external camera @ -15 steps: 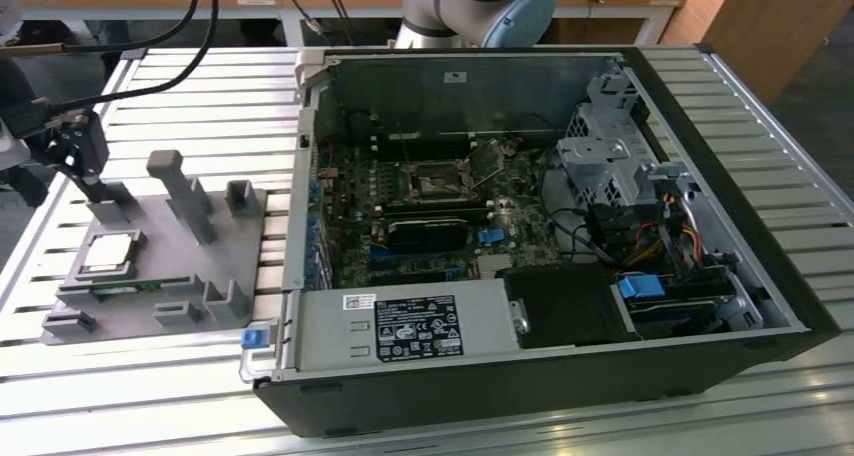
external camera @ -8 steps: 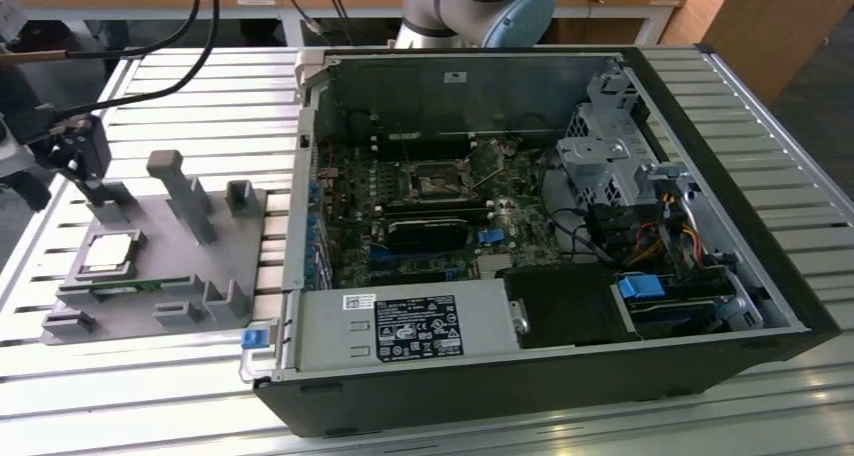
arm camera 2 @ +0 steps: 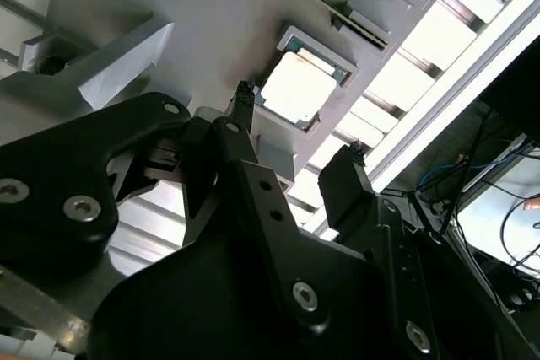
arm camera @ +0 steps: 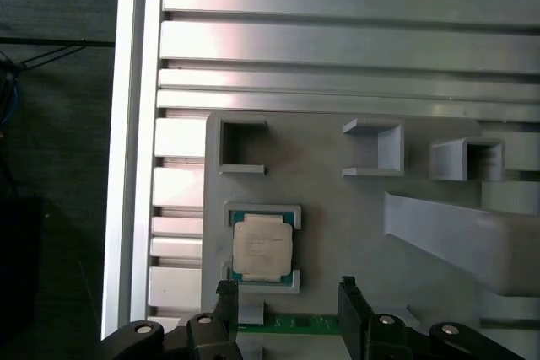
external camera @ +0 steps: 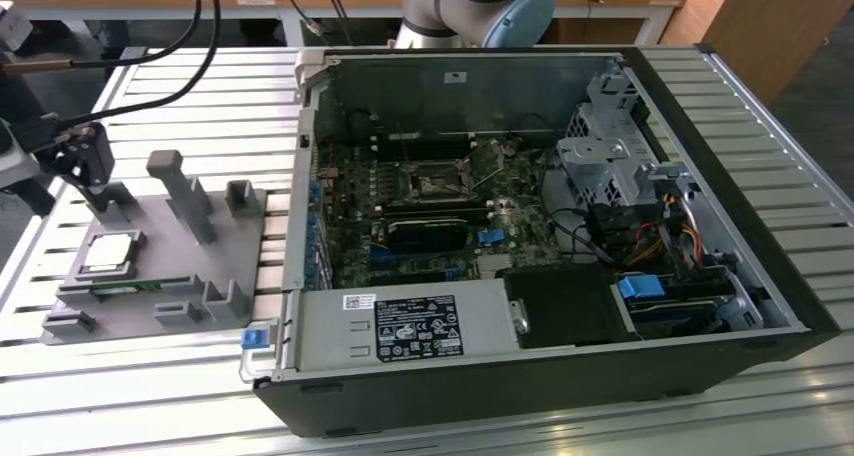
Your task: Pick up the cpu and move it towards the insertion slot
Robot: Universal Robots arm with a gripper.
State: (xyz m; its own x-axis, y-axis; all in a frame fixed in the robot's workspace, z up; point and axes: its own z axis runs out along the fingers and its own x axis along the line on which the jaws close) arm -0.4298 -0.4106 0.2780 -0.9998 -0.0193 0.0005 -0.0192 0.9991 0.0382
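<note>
Hovers with the claw [external camera: 91, 181] above the grey plastic tray [external camera: 160, 261] at the exterior view's left, on a slatted aluminium surface [external camera: 227, 106]. Holds the claw open: black fingers [arm camera: 350, 301] well apart in both wrist views, spread wider than the cpu, gripping nothing.

Down in the tray, the cpu [external camera: 110, 253]: flat in a square recess, silvery top up, pale rim showing, just beside a thin green memory stick [external camera: 127, 288] slotted along the tray's edge. In the first wrist view, claw [arm camera: 287, 297] near the cpu [arm camera: 263, 248], fingertips to either side of a spot between the chip and the memory stick [arm camera: 295, 324]. In the second wrist view, cpu [arm camera 2: 299, 86] bright beyond the claw [arm camera 2: 297, 124], apart from both fingers.

Well apart from all this, toward the exterior view's right, an open black computer case [external camera: 747, 306] lying on its side, motherboard [external camera: 347, 206] exposed. Near the board's middle, the insertion slot [external camera: 434, 183]: a dark square socket in a shiny metal bracket. Just beside it, a long black card [external camera: 427, 231]; at the case's near edge, a grey power supply [external camera: 400, 326].
</note>
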